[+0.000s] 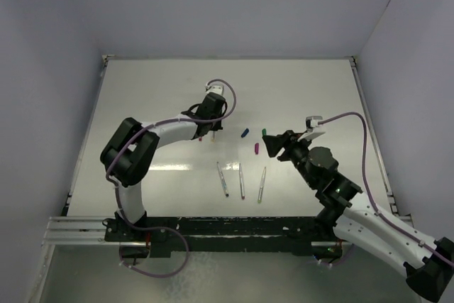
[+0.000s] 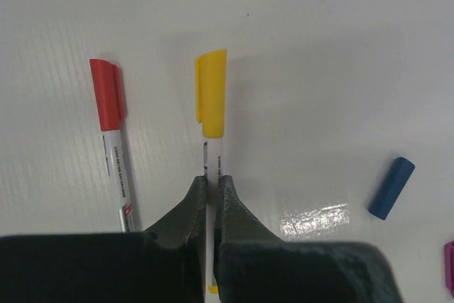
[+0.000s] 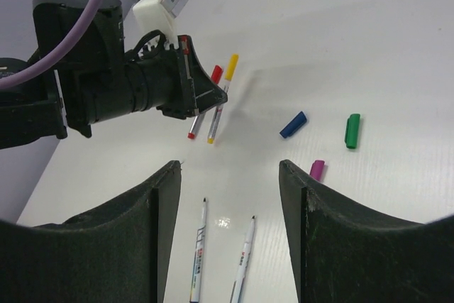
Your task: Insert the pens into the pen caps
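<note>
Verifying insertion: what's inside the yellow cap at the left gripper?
A white pen enters the open end of the yellow cap. The left gripper is shut on the pen's barrel. The opaque cap hides the tip and the seating depth.

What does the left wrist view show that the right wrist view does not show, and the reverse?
Only the left wrist view shows from close by how the left claw pinches the barrel of the yellow-capped pen. Only the right wrist view shows the green cap, two uncapped pens, the open right claw and the left arm from outside. Both show the yellow-capped pen, the red-capped pen, the blue cap and the purple cap.
</note>
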### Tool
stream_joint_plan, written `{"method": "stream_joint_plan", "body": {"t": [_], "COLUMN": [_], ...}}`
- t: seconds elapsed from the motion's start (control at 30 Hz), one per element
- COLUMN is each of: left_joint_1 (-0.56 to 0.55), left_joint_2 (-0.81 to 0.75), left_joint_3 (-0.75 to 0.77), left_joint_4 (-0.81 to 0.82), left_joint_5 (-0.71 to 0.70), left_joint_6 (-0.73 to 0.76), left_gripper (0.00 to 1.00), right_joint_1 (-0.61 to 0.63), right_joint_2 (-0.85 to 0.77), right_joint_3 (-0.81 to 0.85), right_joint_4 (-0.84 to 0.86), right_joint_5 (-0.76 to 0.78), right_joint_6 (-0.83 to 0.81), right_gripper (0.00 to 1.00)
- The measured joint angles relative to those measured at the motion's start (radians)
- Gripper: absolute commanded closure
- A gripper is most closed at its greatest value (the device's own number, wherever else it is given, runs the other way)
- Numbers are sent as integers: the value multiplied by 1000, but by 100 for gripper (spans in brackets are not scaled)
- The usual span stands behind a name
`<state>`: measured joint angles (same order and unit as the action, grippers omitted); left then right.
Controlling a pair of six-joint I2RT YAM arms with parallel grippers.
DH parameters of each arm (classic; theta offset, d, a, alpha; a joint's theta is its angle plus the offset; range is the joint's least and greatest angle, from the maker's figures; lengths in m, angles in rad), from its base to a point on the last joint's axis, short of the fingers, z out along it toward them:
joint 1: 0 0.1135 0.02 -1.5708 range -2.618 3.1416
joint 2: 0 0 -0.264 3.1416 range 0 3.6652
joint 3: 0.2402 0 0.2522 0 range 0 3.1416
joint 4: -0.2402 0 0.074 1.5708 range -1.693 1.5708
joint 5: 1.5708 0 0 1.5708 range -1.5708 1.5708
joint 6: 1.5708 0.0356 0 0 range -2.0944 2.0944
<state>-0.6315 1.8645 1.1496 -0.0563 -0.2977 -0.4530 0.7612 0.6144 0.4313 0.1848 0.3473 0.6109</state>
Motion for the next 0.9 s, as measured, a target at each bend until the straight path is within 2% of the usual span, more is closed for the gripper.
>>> {"method": "stream_joint_plan", "body": {"t": [0.27, 0.43, 0.7, 0.9], "left_joint_1": [25, 44, 55, 55], "left_joint_2": [78, 97, 124, 135], "left_joint_3": [66, 91, 101, 110], "left_joint_4": [-23, -30, -40, -48], "left_joint_5": [-40, -56, -64, -61], "left_joint_6": [0, 1, 0, 1], "left_gripper": [97, 86, 82, 70], "right_joint_1": [0, 0, 0, 0], "right_joint_2": [16, 19, 40, 40], "right_joint_3": [-15, -15, -15, -15], "right_joint_4": [8, 8, 10, 12], "right_joint_5": [-3, -6, -6, -6], "right_joint_6": [10, 11, 11, 11], "right_gripper": [40, 41, 41, 41]}}
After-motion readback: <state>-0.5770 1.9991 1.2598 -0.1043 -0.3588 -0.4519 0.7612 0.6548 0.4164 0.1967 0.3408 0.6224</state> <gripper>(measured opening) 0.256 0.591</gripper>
